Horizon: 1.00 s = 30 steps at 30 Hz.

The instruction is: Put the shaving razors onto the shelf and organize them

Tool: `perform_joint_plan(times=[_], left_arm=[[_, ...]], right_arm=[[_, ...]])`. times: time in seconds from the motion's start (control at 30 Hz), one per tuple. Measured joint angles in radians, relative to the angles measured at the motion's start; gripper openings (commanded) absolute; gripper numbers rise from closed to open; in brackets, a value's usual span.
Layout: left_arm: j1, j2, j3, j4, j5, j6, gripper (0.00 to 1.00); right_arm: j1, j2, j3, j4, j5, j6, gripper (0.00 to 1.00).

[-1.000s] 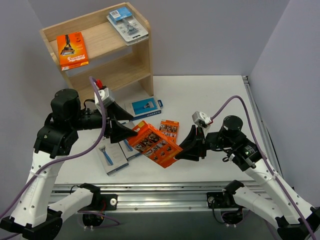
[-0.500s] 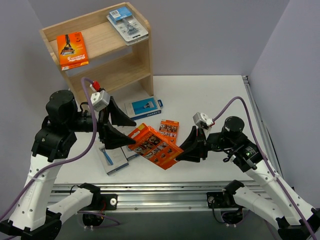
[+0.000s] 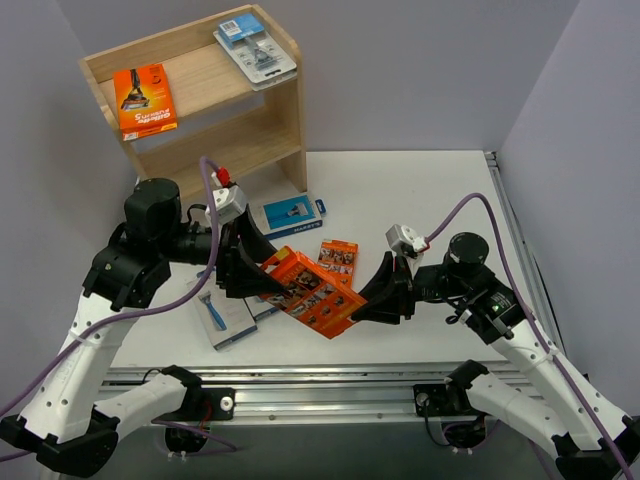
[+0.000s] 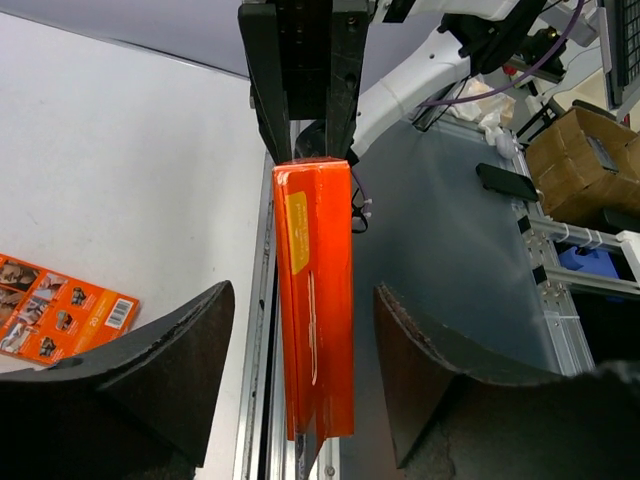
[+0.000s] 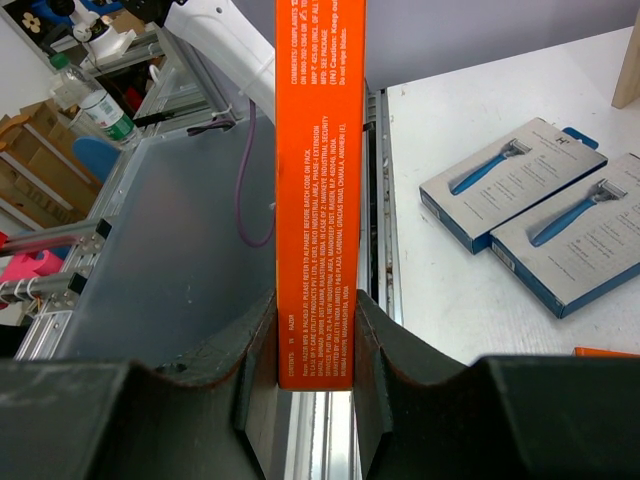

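The right gripper [image 5: 315,335] is clamping the flat bright-orange cardboard razor box [image 3: 312,292]; the left gripper [image 4: 300,310] is straddling it, closing. Premature right release would be risking a drop.

We see a large bright orange cardboard razor box [image 3: 312,292] tilted in the air. A smaller orange pack [image 3: 339,257] and grey-and-blue razor boxes [image 3: 225,318] lie flat on the table [image 3: 420,190]. On top of the light wooden two-tier shelf [image 3: 205,75] lie another orange box [image 3: 145,100] and a clear blister pack [image 3: 256,50].
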Motion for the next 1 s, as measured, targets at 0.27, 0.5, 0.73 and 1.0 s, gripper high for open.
perform_joint_plan(times=[0.27, 0.5, 0.73, 1.0], left_arm=[[-0.017, 0.006, 0.006, -0.078, -0.069, 0.057, 0.45], [-0.023, 0.013, 0.034, -0.119, -0.109, 0.084, 0.1], [-0.023, 0.038, 0.103, -0.158, -0.166, 0.097, 0.02], [-0.023, 0.097, 0.363, -0.287, -0.311, 0.164, 0.02]], right_arm=[[0.0, 0.008, -0.003, 0.0, 0.005, 0.002, 0.0], [0.0, 0.01, -0.013, 0.005, 0.02, 0.007, 0.18], [0.0, 0.009, -0.013, 0.006, 0.047, 0.004, 0.77], [0.0, -0.04, -0.008, -0.057, 0.195, -0.022, 1.0]])
